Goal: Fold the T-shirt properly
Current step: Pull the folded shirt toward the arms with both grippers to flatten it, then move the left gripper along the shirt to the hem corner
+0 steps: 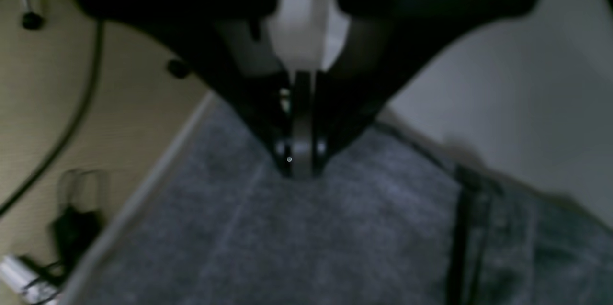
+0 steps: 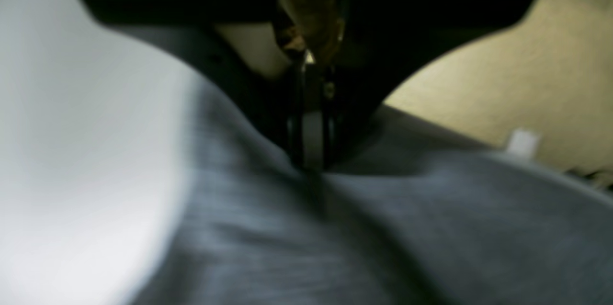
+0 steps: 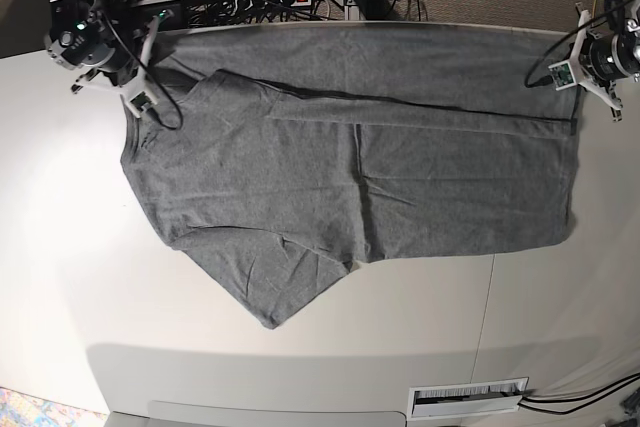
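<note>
While the T-shirt (image 3: 360,177) lies spread across the white worktop (image 3: 80,277), its far long edge is already turned over toward the middle, and both tools sit at the ends of that far edge. The left tool (image 1: 299,166) has its jaws pressed together on nothing, above the grey cloth near the hem end, and the right tool (image 2: 311,159) is likewise shut and empty above the fabric at the shoulder end, where the cloth puckers into a ridge. The step ahead looks like carrying this long fold across. To do it well, I judge both arms should lift only enough to clear the layer beneath, travel together so the edge stays taut and straight, and lay it down parallel to the near edge, with the loose sleeve (image 3: 270,292) tucked inside.
</note>
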### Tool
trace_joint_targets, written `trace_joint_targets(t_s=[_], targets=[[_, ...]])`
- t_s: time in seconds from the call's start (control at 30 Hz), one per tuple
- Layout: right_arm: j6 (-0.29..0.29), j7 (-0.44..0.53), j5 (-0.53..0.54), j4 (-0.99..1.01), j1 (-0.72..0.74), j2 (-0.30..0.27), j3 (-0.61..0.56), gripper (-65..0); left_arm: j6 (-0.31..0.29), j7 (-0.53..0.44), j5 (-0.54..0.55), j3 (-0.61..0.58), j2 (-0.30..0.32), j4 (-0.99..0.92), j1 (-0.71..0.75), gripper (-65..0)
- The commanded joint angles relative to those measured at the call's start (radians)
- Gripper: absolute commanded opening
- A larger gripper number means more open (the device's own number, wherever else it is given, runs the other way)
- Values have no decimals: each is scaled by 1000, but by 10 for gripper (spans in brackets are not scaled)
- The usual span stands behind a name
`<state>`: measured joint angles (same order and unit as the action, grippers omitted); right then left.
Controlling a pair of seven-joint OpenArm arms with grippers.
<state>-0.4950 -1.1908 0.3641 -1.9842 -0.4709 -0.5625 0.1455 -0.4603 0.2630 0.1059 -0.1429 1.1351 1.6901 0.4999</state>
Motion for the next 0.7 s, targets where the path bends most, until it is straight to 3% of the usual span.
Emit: trace_joint_targets(t_s=[0.0, 0.2, 0.47, 0.67], targets=[[2, 37, 3, -28, 6, -19, 32, -650, 39, 35, -38, 2, 13, 18, 1, -650], [3, 100, 24, -48, 6, -19, 139, -650, 259, 151, -128, 3, 13, 189, -8, -650], [3, 176, 25, -48, 14, -17, 172, -650, 288, 145, -114, 4, 6, 287, -80, -650], [3, 171, 37, -48, 92, -1, 172, -650, 284, 113, 43, 4, -70, 113, -318, -650]])
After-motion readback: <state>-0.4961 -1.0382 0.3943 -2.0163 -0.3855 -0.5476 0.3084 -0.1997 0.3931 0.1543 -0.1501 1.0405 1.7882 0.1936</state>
